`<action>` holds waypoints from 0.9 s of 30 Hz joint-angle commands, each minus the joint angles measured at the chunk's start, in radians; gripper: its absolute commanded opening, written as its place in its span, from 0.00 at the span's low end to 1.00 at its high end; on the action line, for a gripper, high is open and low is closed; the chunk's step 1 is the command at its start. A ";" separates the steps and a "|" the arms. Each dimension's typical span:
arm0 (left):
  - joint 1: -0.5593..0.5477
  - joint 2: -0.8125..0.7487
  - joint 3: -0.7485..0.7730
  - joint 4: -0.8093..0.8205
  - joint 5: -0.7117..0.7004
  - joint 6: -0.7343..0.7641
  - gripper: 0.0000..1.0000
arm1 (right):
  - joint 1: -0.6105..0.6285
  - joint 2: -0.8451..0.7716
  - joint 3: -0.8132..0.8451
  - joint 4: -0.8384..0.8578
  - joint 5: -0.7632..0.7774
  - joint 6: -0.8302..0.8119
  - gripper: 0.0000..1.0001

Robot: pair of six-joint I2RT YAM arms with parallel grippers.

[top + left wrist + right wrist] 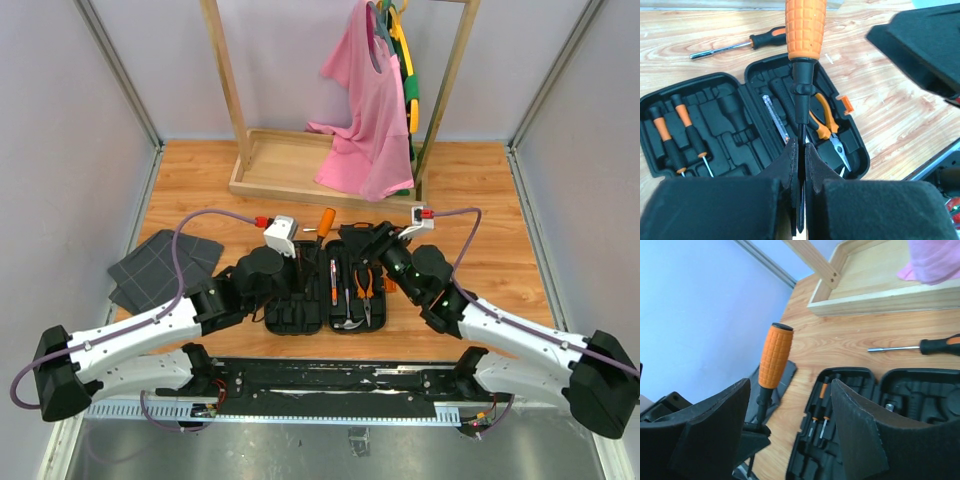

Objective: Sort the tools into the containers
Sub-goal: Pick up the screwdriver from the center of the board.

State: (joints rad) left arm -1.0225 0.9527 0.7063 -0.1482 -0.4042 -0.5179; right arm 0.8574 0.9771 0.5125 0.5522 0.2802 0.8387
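Observation:
My left gripper is shut on the thin black shaft of a screwdriver with a ribbed orange handle. It holds the tool above the open black tool case, handle pointing away. The case's left half holds two small screwdrivers. Its right half holds pliers and a slim bar. My right gripper stands open over the case, facing the held screwdriver, nothing between its fingers. Another screwdriver lies loose on the wood beyond the case. From above, both grippers hover at the case.
A wooden tray base of a clothes rack with a pink shirt stands at the back. Dark grey grid-patterned fabric lies left of the case. An orange latch sticks out from the case's right edge.

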 commanded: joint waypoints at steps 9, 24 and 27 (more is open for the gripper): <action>0.001 0.017 0.001 0.132 0.145 0.064 0.00 | -0.009 0.171 0.016 0.284 -0.132 0.155 0.56; 0.001 0.000 -0.023 0.157 0.180 0.079 0.12 | -0.009 0.198 0.020 0.269 -0.145 0.142 0.05; 0.001 -0.009 -0.028 0.160 0.179 0.078 0.23 | -0.010 0.196 0.021 0.254 -0.137 0.131 0.01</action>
State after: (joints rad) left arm -1.0225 0.9714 0.6888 -0.0414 -0.2352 -0.4473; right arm 0.8574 1.1728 0.5106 0.7952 0.1375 0.9981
